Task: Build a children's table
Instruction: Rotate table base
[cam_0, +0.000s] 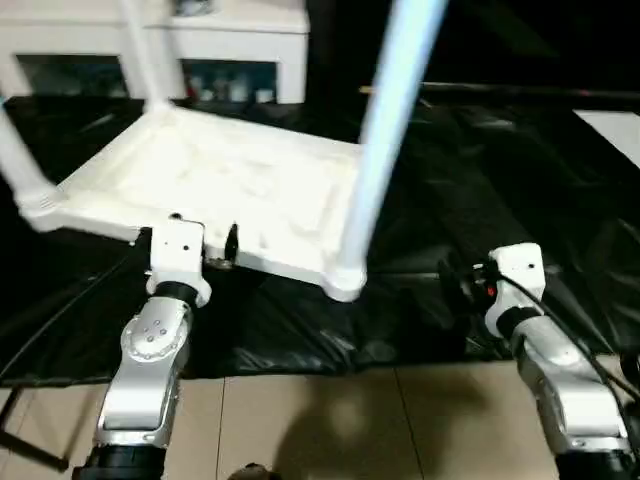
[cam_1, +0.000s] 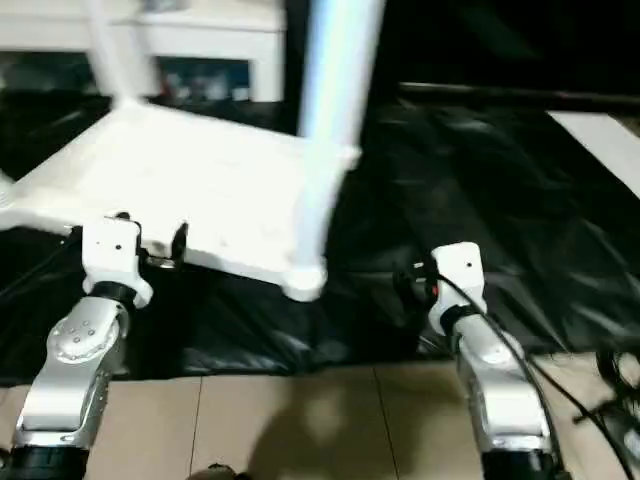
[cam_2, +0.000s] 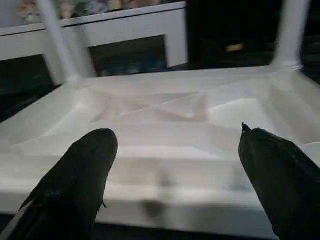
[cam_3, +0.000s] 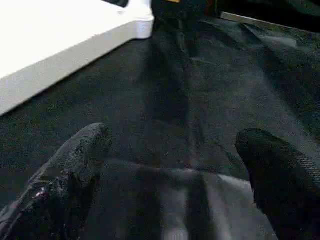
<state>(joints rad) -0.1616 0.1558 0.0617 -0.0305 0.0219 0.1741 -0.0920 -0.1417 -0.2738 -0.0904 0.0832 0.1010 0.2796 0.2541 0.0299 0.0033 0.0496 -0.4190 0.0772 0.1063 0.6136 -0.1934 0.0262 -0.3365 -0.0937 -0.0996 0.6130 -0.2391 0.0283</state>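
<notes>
The children's table lies upside down on a black sheet: its white ribbed underside (cam_0: 230, 190) faces up. Four white legs stand in corner sockets: one at each corner (cam_0: 385, 130). My left gripper (cam_0: 190, 238) is open at the top's near edge, its fingers (cam_2: 80, 175) spread in front of the rim without holding it. My right gripper (cam_0: 458, 283) hangs open over the sheet, to the right of the near corner socket (cam_3: 142, 22), with nothing between its fingers (cam_3: 75, 165).
The black sheet (cam_0: 480, 180) covers the floor under and to the right of the table. A white cabinet with glass doors (cam_0: 230, 40) stands behind. Beige floor tiles (cam_0: 330, 420) lie in front of the sheet. A flat white panel (cam_0: 615, 130) lies at the far right.
</notes>
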